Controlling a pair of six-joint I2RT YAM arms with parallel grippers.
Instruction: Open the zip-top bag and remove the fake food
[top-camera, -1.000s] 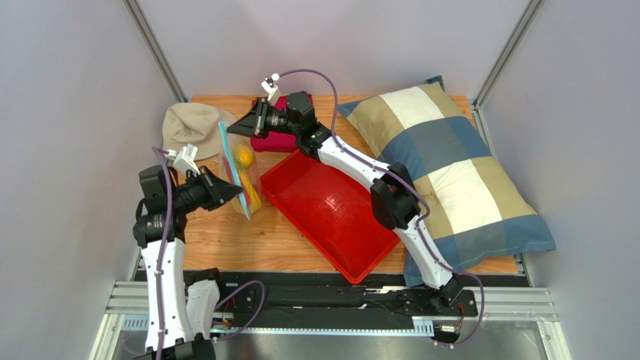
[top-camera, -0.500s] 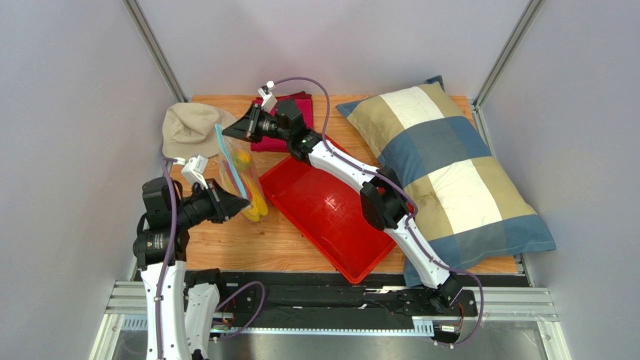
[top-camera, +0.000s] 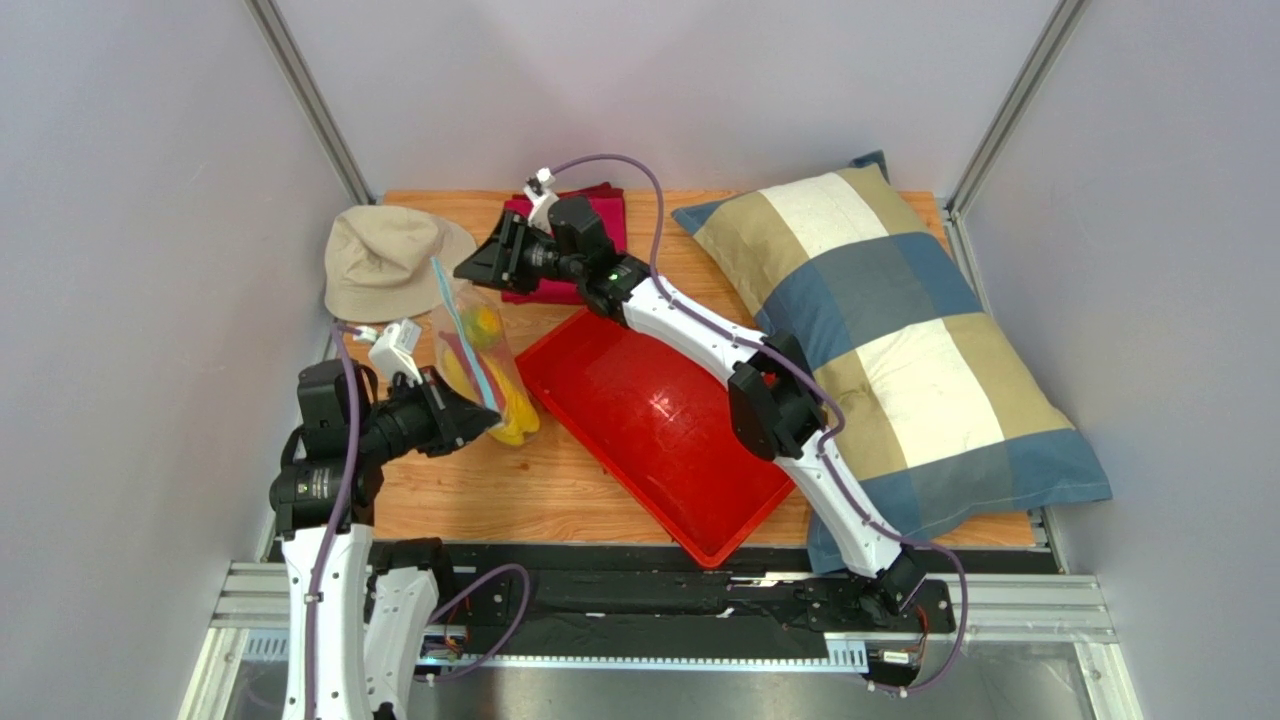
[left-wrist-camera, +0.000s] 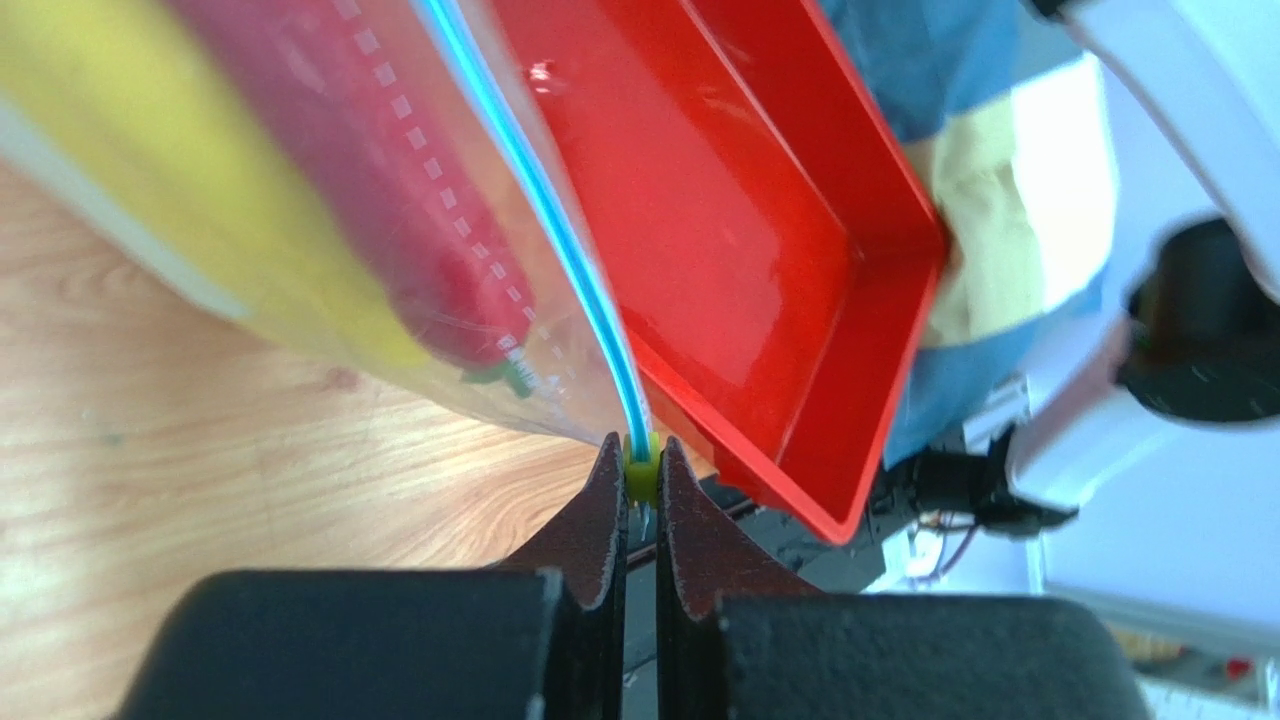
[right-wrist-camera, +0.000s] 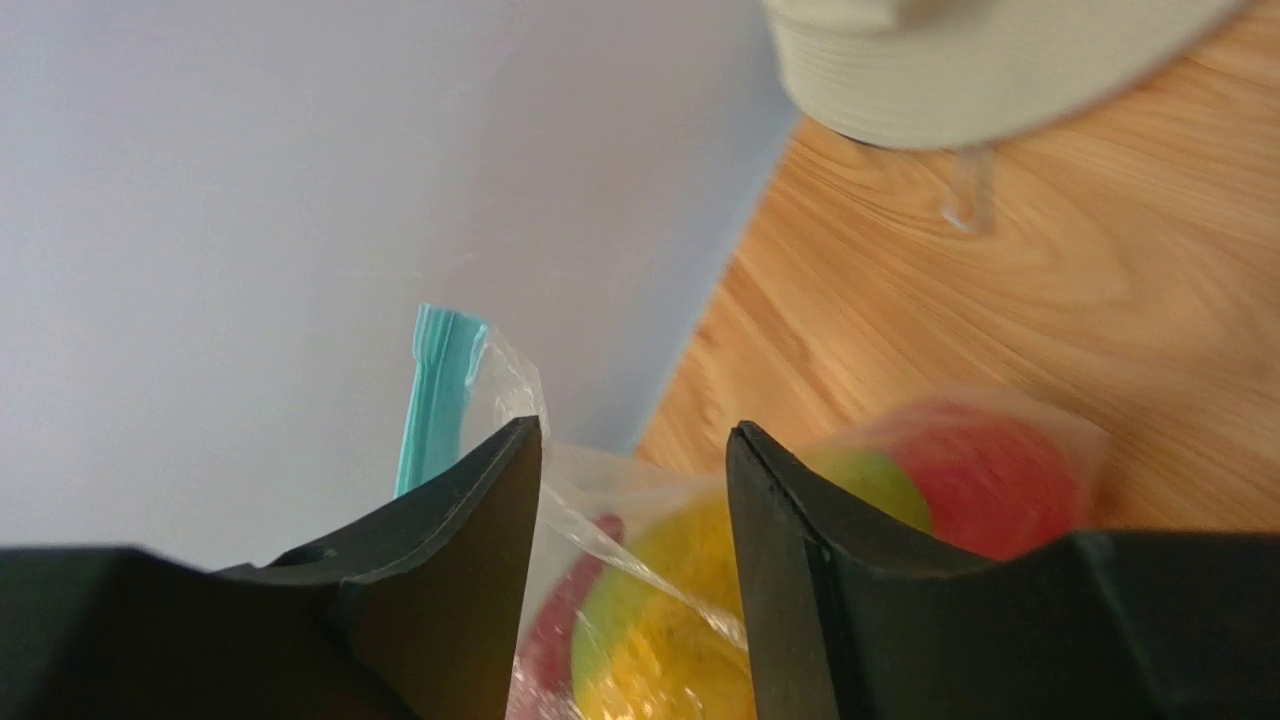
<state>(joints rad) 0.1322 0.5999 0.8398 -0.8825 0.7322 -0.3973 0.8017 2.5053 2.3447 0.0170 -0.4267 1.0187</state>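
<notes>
The clear zip-top bag (top-camera: 484, 365) is held up over the wooden table between my two grippers, just left of the red tray. Its light blue zip strip (left-wrist-camera: 553, 195) runs away from my left gripper (left-wrist-camera: 639, 447), which is shut on the small yellow-green slider tab (left-wrist-camera: 643, 477) at the near end. Fake food shows through the plastic: a yellow-green mango (right-wrist-camera: 684, 593), a red apple (right-wrist-camera: 992, 477) and a slim red chilli (right-wrist-camera: 564, 615). My right gripper (right-wrist-camera: 631, 435) stands open at the bag's far end (top-camera: 469, 267), a fold of plastic loose between its fingers and the teal strip end (right-wrist-camera: 436, 387) beside the left finger.
A red tray (top-camera: 661, 428) lies at an angle in the middle. A beige hat (top-camera: 383, 258) sits at the back left, and a dark red cloth (top-camera: 579, 285) lies behind the right gripper. A large checked pillow (top-camera: 902, 345) fills the right side.
My right gripper has opened and let go of the bag's far corner. The left gripper, still pinching the slider, has drawn back toward the near edge, and the bag has sagged lower.
</notes>
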